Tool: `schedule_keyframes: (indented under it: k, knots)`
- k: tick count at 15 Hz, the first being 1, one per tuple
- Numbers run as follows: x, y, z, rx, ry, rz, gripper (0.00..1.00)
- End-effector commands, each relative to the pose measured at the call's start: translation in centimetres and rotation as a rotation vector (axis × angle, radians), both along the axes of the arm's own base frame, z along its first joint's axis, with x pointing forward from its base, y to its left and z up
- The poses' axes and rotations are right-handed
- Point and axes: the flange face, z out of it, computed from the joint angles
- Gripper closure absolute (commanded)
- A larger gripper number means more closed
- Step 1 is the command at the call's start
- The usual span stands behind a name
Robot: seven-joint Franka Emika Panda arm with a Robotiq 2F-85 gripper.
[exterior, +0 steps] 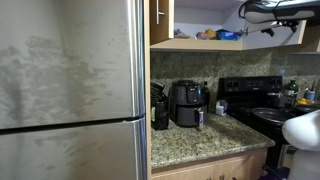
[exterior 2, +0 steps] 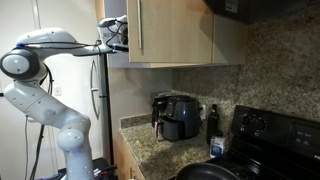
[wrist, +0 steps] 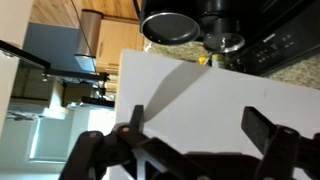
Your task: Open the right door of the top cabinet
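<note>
Right up against the wrist camera are the two dark fingers (wrist: pixel 136 120) of the gripper (wrist: pixel 195 118), spread wide with nothing pinched between them. Beyond them lies a flat white board (wrist: pixel 210 85), maybe the door's inner face, though I can't be sure. In an exterior view the cabinet door (exterior 2: pixel 170 30) sits in the upper middle of the frame, above the air fryer (exterior 2: pixel 180 115), and the white arm (exterior 2: pixel 60 45) reaches in from the left to its left edge. In an exterior view a stocked shelf (exterior: pixel 200 38) shows at top centre, so something is open, but I can't tell how far this door has swung. I'd judge it a stiff, smooth wooden panel, light on its hinges and moving only in an arc. I see a metal bar handle, so that looks the best hold, and lacquer may be slippery. Around it are a brushed steel fridge (exterior: pixel 70 70), a speckled granite counter (exterior: pixel 200 142) and a glossy black stove (exterior: pixel 255 95).
</note>
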Motion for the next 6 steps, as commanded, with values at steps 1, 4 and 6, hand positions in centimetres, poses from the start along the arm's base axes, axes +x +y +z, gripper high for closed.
schedule_keyframes:
  k: [1, 4, 6]
  knots:
    - [-1.5, -1.4, -3.7, 0.185, 0.058, -0.019, 0.0]
    - [-0.7, -1.2, -3.2, 0.155, 0.044, -0.009, 0.0]
    - [-0.8, -1.1, -3.0, 0.149, 0.037, -0.007, 0.0]
